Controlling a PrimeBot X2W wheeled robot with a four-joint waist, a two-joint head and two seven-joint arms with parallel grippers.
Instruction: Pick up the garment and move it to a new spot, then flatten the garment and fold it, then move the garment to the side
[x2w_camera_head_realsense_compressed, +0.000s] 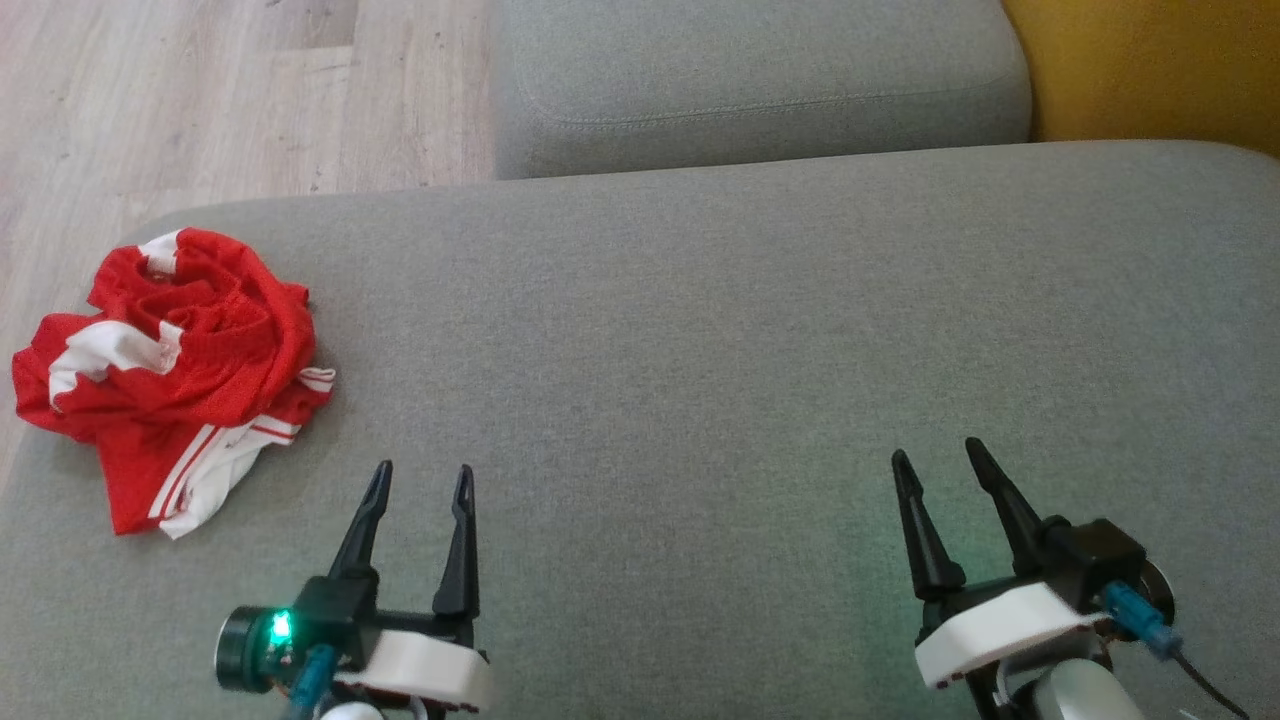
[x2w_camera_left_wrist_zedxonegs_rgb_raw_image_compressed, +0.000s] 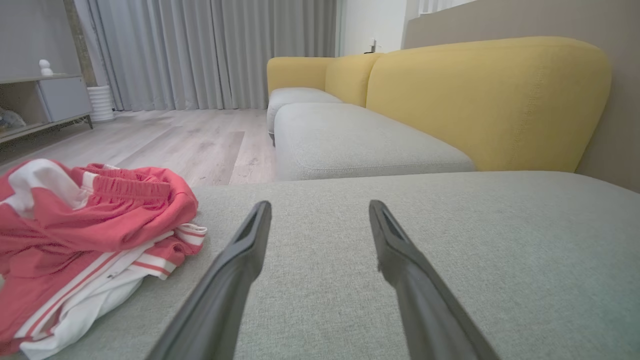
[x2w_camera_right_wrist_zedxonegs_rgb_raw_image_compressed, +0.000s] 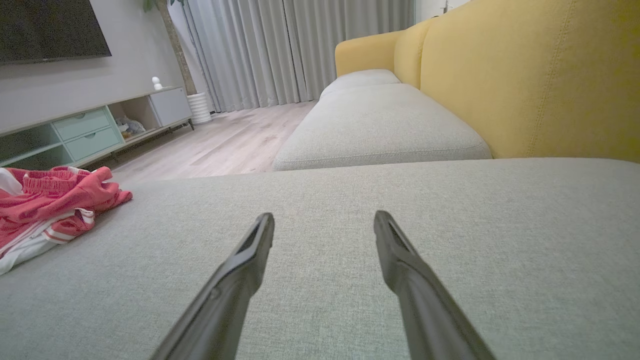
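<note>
Left hand (x2w_camera_head_realsense_compressed: 423, 468), right hand (x2w_camera_head_realsense_compressed: 936, 449) both spread, empty — garment (x2w_camera_head_realsense_compressed: 170, 370) bunched at left edge of seat cushion (x2w_camera_head_realsense_compressed: 700, 350); pinch deep into bunch, lift clear.

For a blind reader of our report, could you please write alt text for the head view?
A crumpled red and white garment lies at the left edge of a grey sofa cushion. The left gripper and right gripper are open and empty near the bottom, apart from it.
</note>
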